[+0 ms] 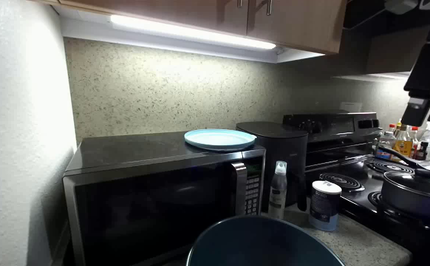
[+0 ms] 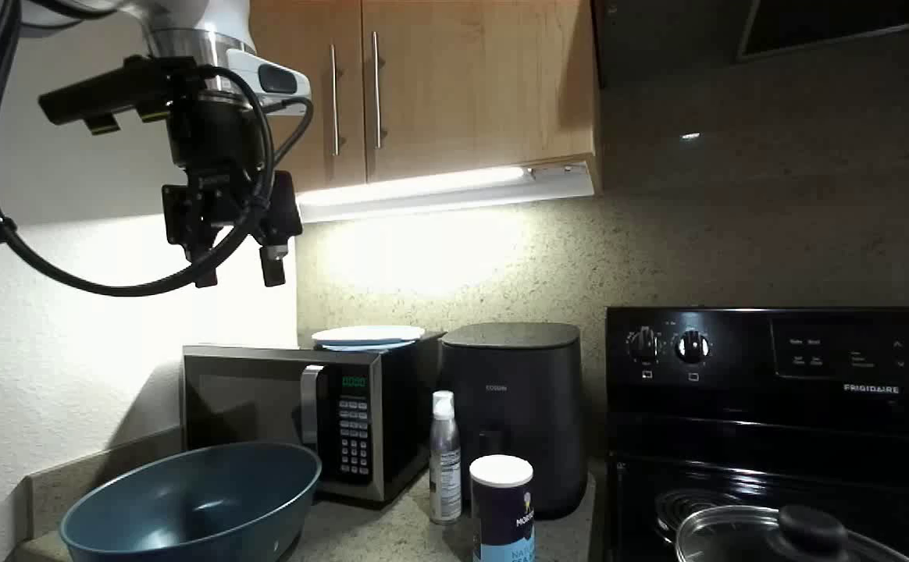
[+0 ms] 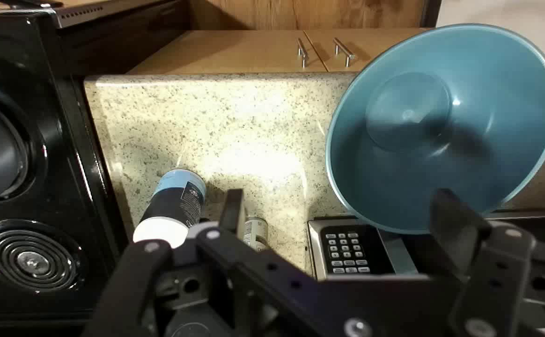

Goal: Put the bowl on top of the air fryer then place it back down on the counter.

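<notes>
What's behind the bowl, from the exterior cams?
The microwave: its door handle and keypad show in both exterior views. The bowl hides part of the microwave's lower front and some of the counter, so what's there can't be seen.

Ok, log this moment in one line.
gripper: open, holding nothing | bowl: on counter, in front of microwave | air fryer: beside microwave

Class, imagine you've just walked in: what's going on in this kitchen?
A robot gripper hangs open above the counter, handling nothing and clear of the big blue bowl. The bowl sits on the counter in front of the microwave, not on top of the air fryer beside it. Whether the bowl is waiting to be lifted or has been put back down, these pictures don't show.
</notes>
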Tool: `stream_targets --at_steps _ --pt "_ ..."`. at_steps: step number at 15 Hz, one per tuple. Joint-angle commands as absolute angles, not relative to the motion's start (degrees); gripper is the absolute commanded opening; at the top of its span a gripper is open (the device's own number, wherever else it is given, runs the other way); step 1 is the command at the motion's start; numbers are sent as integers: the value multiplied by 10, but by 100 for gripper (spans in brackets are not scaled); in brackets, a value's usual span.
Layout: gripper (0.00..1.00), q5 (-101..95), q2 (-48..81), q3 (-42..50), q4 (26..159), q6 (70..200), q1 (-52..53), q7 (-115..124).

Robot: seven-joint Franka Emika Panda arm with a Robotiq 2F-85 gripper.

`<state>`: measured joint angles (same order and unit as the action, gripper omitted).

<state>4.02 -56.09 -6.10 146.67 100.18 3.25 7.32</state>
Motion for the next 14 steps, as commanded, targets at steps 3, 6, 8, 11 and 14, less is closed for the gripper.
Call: stream_targets --at_steps 3,6,8,11,14 --pt "100 41 -560 -62 1465 1000 30 72" --pt "100 41 -560 -62 1465 1000 30 72" --pt "100 43 -545 -53 1460 983 39 52" --pt "100 48 -524 -47 1467 990 42 38" --pt "100 41 -489 -50 1474 1002 38 36"
